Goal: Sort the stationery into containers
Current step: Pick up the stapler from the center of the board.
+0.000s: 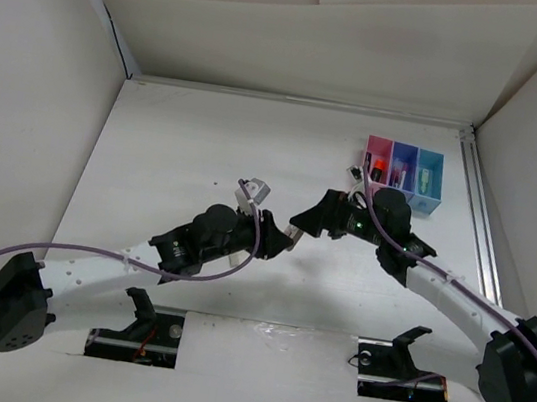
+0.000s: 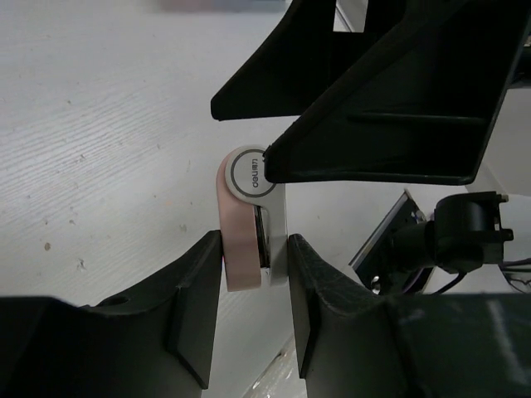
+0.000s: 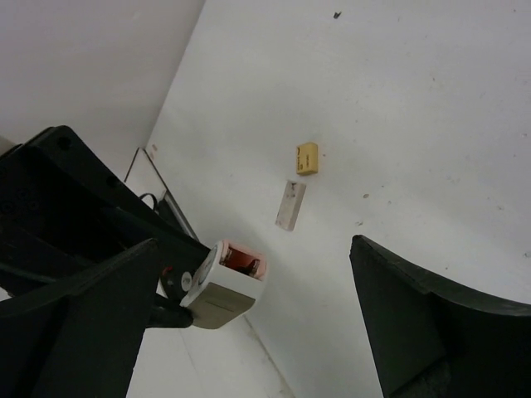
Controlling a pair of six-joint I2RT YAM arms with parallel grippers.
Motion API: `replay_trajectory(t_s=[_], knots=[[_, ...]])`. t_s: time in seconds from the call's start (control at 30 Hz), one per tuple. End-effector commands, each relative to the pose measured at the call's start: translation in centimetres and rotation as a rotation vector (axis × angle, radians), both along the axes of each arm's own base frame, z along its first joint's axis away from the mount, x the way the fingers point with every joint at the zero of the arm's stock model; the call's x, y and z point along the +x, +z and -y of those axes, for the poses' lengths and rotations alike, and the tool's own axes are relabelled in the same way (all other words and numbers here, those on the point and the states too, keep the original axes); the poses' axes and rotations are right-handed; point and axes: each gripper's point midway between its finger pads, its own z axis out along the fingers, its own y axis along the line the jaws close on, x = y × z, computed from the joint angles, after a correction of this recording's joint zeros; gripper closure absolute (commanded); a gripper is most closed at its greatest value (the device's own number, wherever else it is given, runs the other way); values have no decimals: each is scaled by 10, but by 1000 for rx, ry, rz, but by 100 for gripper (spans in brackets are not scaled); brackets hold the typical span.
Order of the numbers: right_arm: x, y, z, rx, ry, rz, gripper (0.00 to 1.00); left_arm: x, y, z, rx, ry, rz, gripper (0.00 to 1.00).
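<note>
Passing pink-white piece [image 2: 242,211] over table, well apart from bins [image 1: 420,201]. Left claw [image 2: 255,257] pinches it, narrow. Right claw [image 3: 253,249] wide, piece between its fingers. Right should shut slowly on free end; left lets go after.

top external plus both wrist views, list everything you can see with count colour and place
containers: 3 joined in a row, pink, dark blue, light blue; far right of the table
small items: too small to count, mixed colours, inside the containers
pink-and-white item: 1, gripped mid-table
yellow block: 1, on the white surface beyond the claws
pale block: 1, beige-white, close beside the yellow one, apart from it
table: 1, white
left arm, right arm: black and white, reaching in from the near edge
left claw: black, shut on the pink-and-white item
right claw: black, open, facing that item
</note>
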Motion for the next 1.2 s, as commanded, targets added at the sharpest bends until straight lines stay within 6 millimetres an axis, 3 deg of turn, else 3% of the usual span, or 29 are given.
replay_trajectory(t_s=[0.0, 0.1, 0.13, 0.27, 0.37, 0.57, 0.97, 1.17], knots=[[8, 14, -3, 40, -28, 53, 0, 11, 44, 10, -86, 9, 98, 94], [9, 14, -4, 46, -30, 45, 2, 11, 44, 10, -86, 9, 98, 94], [10, 15, -5, 51, -30, 53, 9, 11, 44, 10, -86, 9, 98, 94], [6, 16, -7, 71, -14, 40, 15, 12, 41, 10, -73, 7, 100, 94], [3, 17, -9, 76, -7, 32, 25, 13, 42, 12, -73, 7, 100, 94], [0, 10, -12, 84, 16, 0, 28, 17, 43, 12, -73, 23, 116, 94], [-7, 5, -19, 103, 37, -34, 48, 23, 43, 13, -62, 51, 129, 94], [-6, 4, -20, 107, 34, -42, 73, 23, 39, 14, -55, 51, 124, 95]])
